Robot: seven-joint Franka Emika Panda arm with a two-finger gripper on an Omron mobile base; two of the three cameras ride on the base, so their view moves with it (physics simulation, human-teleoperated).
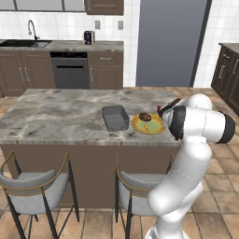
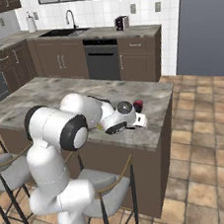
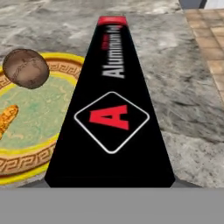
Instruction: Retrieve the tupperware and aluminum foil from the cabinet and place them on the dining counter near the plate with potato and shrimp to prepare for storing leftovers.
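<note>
Pretty clearly a home kitchen, rendered rather than filmed. Along the back wall there's a sink (image 1: 25, 43) with a curved faucet (image 1: 31, 29), a dark dishwasher (image 1: 70, 70) set into brown base cabinets (image 1: 22, 72), and white tiled walls (image 1: 56, 23) — plus a small toaster (image 1: 88, 37) on the marble worktop. In the middle sits a marble-topped island bench (image 1: 56, 114) with grey stools (image 1: 35, 189) tucked under it, terracotta floor tiles (image 2: 203, 147) all round. A plate (image 1: 148, 124) of leftovers on the island seals it — somebody's kitchen.
</note>
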